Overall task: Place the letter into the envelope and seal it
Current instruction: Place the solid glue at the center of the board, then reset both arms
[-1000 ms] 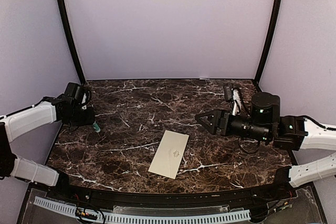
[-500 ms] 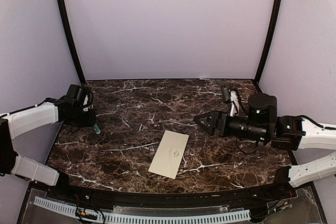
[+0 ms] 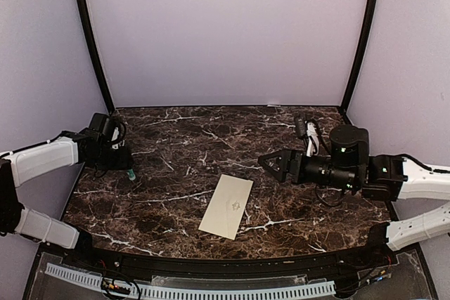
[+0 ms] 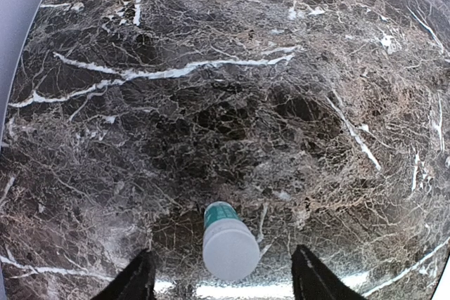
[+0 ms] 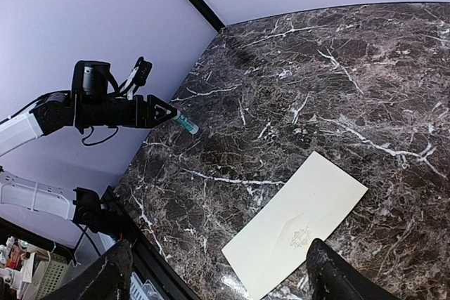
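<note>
A cream envelope lies flat mid-counter, the letter unseen and likely inside, while the left claw stands spread either side of a small green tube with a white cap, perhaps sealing glue, and the right claw hovers spread and empty nearby.

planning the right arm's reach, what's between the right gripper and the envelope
Nothing but bare marble table. The top view shows only veined surface between the right gripper and the envelope; the right wrist view agrees.
</note>
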Available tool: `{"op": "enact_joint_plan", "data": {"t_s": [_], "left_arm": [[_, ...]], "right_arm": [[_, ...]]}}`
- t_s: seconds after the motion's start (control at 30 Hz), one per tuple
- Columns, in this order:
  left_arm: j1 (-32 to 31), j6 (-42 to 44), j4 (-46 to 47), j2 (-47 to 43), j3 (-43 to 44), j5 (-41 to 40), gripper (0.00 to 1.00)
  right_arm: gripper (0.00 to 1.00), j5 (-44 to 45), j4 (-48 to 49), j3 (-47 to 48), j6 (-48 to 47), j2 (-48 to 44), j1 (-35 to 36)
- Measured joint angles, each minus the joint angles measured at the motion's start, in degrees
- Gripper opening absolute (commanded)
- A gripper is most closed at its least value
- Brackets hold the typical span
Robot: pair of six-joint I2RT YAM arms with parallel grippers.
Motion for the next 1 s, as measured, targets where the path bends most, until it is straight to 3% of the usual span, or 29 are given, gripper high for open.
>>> {"op": "enact_joint_plan", "data": {"t_s": [0.23,0.47,0.57,0.8,1.0], "left_arm": [[-0.02,0.09,0.74,-4.2,0.0,2.1,0.79],[2.01,0.07,3.96,-4.42,0.98,6.75,0.8],[5.7,-0.24,6.91,-2.8,1.66,10.4,0.8],[19.56,-2.45,16.06,-0.96,1.38,17.88,0.81],[27.45,-3.85,28.94,-5.49,-7.54,16.55,0.82]], "right_arm": [[0.98,0.04,-1.49,1.84,-1.18,1.9,-0.02],[0.99,-0.59,-5.07,5.7,-4.98,4.68,-3.32],[0.99,-2.84,-6.05,5.84,-6.69,5.51,-10.1],[0.99,-12.17,-5.51,2.95,-11.91,6.91,-33.24],[0.99,-18.56,-2.47,-3.65,-16.33,6.58,-55.15]]}}
